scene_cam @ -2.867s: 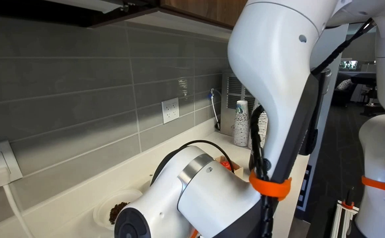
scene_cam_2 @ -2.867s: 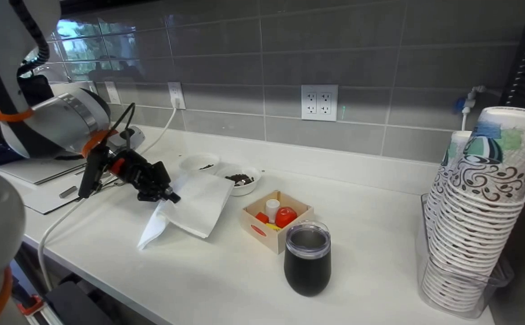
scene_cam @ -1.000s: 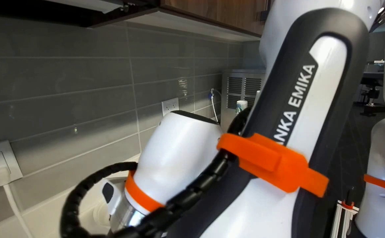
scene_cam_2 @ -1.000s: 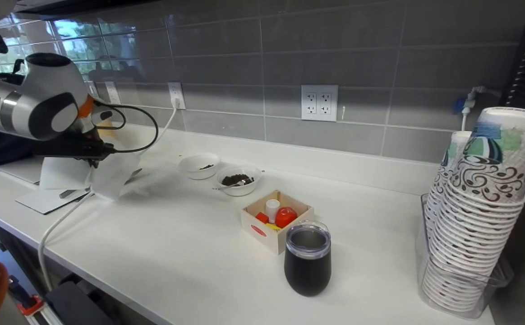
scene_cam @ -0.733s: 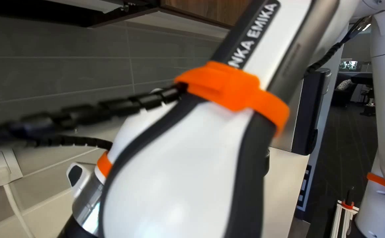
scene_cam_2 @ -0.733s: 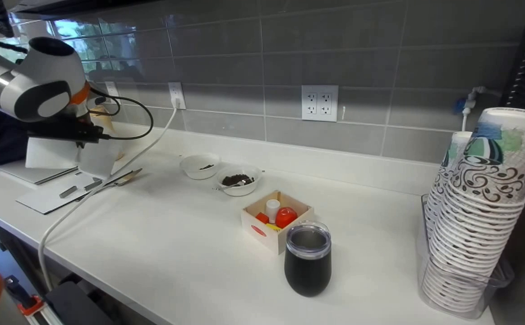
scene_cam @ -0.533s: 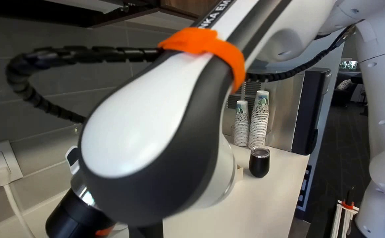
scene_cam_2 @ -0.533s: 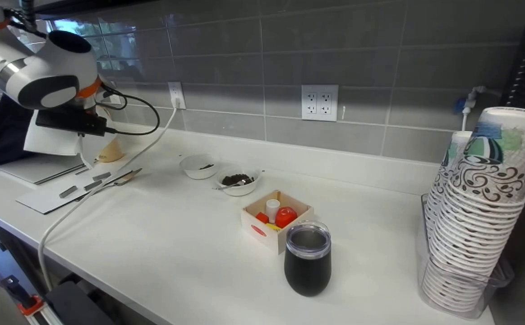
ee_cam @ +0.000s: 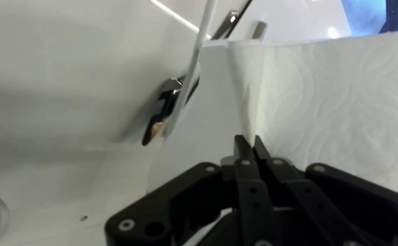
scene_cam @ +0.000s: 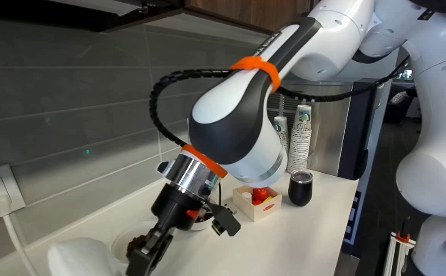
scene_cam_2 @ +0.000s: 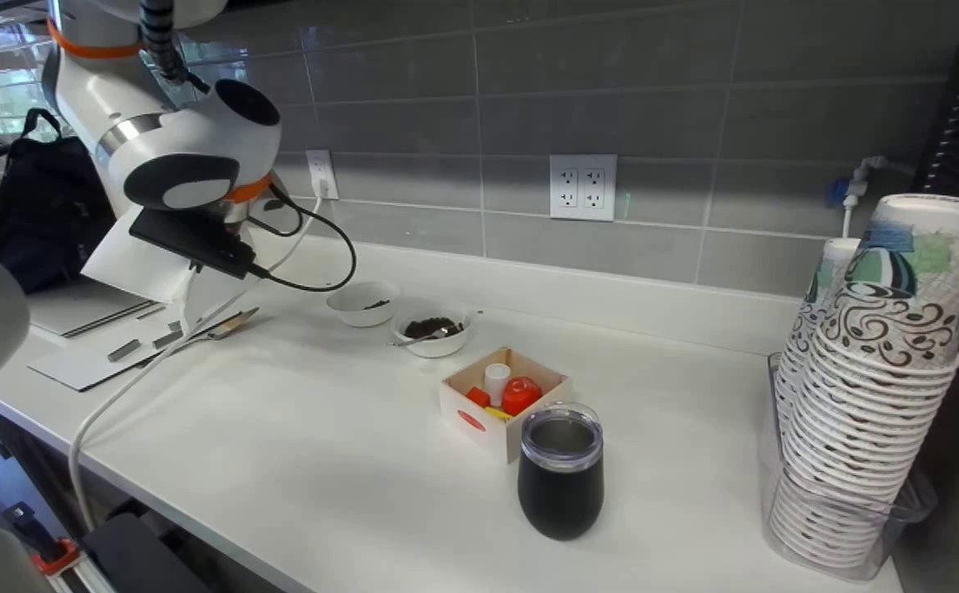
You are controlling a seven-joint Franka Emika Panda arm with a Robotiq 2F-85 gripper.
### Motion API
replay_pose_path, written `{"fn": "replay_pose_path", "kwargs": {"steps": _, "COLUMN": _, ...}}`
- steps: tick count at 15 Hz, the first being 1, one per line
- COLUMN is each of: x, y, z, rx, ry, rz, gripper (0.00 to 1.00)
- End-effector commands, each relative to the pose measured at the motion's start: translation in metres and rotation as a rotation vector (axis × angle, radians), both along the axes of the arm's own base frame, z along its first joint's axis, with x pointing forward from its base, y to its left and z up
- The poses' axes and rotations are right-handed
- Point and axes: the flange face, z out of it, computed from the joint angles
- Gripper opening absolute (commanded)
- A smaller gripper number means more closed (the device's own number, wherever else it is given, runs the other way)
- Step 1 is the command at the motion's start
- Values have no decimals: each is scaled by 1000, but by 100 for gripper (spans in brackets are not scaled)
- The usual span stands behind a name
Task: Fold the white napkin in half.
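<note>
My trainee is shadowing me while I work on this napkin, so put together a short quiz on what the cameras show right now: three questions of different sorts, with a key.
1. True or false: the gripper is shut on the white napkin.

2. Which of these stands closest to the wooden box?
A) paper cups
B) black tumbler
C) backpack

3. Count: how many white bowls with dark contents stand on the countertop?

Key
1. True; the wrist view shows it pinched there.
2. B.
3. Two.
</note>
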Motion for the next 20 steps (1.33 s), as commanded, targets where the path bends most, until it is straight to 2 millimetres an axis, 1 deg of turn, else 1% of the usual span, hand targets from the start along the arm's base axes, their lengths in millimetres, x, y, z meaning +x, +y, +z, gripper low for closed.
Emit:
{"fn": "replay_pose_path", "kwargs": {"steps": 1, "x": -12, "y": -35, "z": -15, "rx": -131, "ry": 89, "rz": -2, "gripper": 1}}
{"fn": "replay_pose_path", "kwargs": {"steps": 4, "x": -17, "y": -46, "z": -24, "rx": -199, "ry": 148, "rz": 19, "gripper": 1}}
{"fn": "replay_pose_path", "kwargs": {"steps": 9, "x": -27, "y": -47, "z": -38, "rx": -287, "ry": 209, "rz": 18, "gripper": 1}}
{"fn": "replay_pose_path", "kwargs": {"steps": 15, "x": -31, "y": -59, "z": -60, "rx": -385, "ry": 245, "rz": -54, "gripper": 1}}
{"fn": "replay_pose_path", "kwargs": {"steps": 18, "x": -33, "y": -67, "z": -67, "rx": -438, "ry": 258, "rz": -88, "gripper": 1}}
{"fn": "replay_pose_path", "kwargs": {"steps": 19, "x": -33, "y": -68, "z": -68, "rx": -458, "ry": 254, "rz": -101, "gripper": 28}}
{"fn": "replay_pose_path", "kwargs": {"steps": 20, "x": -33, "y": -70, "z": -69, "rx": -471, "ry": 251, "rz": -112, "gripper": 29}}
